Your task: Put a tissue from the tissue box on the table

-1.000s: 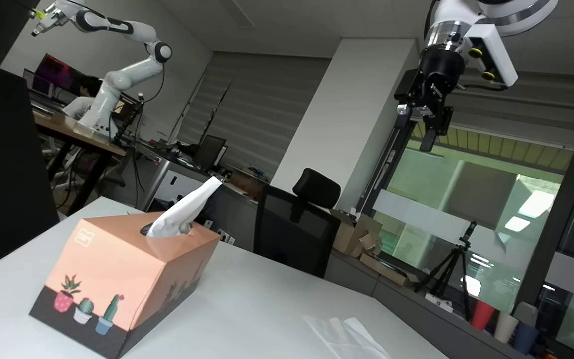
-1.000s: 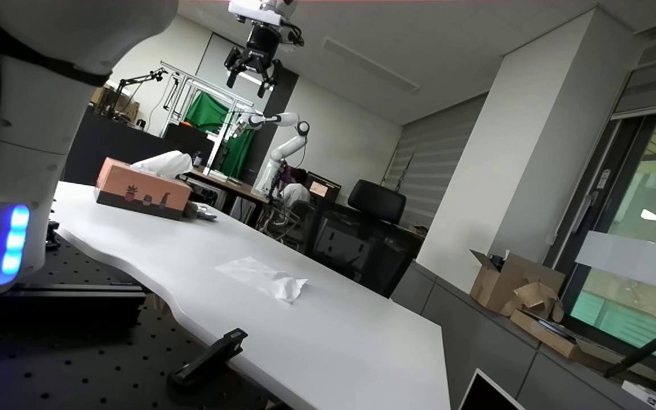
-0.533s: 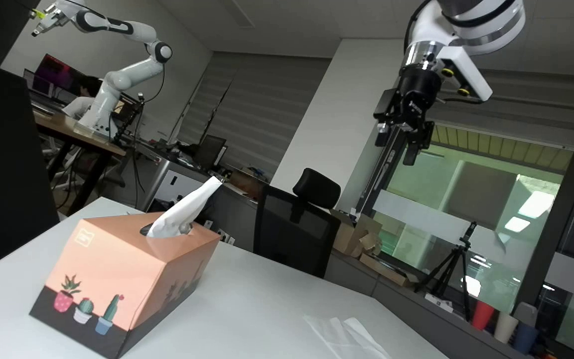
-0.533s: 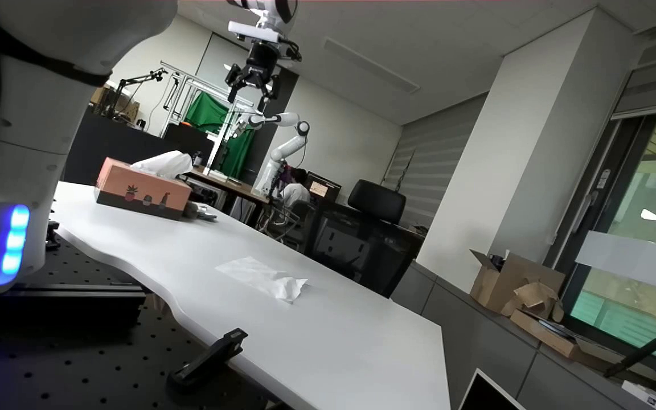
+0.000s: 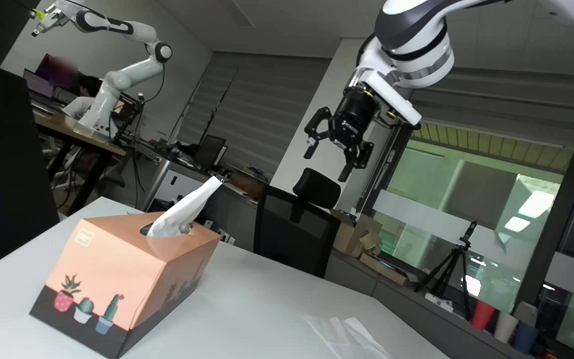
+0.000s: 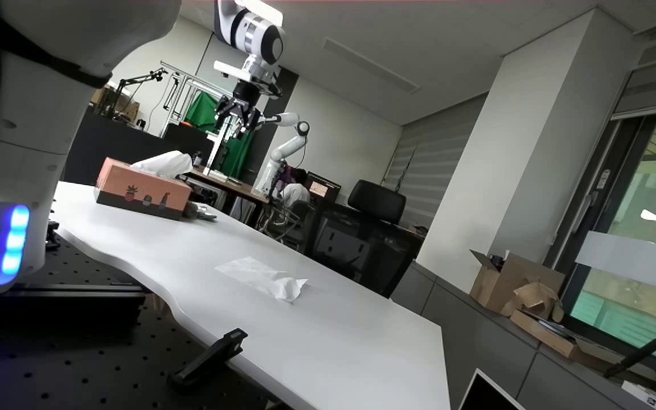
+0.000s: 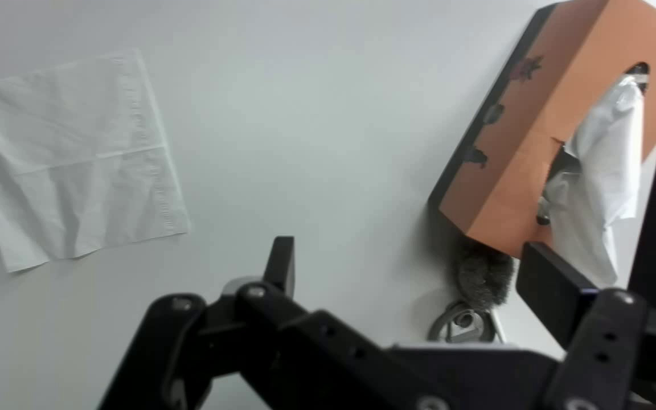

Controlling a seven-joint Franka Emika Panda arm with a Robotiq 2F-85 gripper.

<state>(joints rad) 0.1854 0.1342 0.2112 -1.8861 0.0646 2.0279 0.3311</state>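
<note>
The salmon-pink tissue box (image 5: 112, 264) stands on the pale table (image 5: 257, 309); it also shows in an exterior view (image 6: 140, 199) and the wrist view (image 7: 533, 148). A white tissue (image 5: 182, 212) sticks up from its top slot and flops to one side (image 7: 607, 159). Another white sheet (image 6: 265, 279) lies flat and creased on the table, apart from the box, at the left of the wrist view (image 7: 77, 159). My gripper (image 5: 327, 163) is open and empty, high above the table. In the wrist view its fingers (image 7: 410, 253) are wide apart, the right one overlapping the box's near corner.
A grey fuzzy object (image 7: 484, 273) and a ring-shaped item (image 7: 464, 324) lie by the box's end. A black chair (image 6: 356, 239) stands at the table's far edge. A black clamp (image 6: 208, 361) sits on the near edge. A dark panel (image 5: 8, 164) rises beside the box.
My gripper has moved lower and toward the tissue box, and the wrist has turned. It stays open. The box and both white sheets have not moved.
</note>
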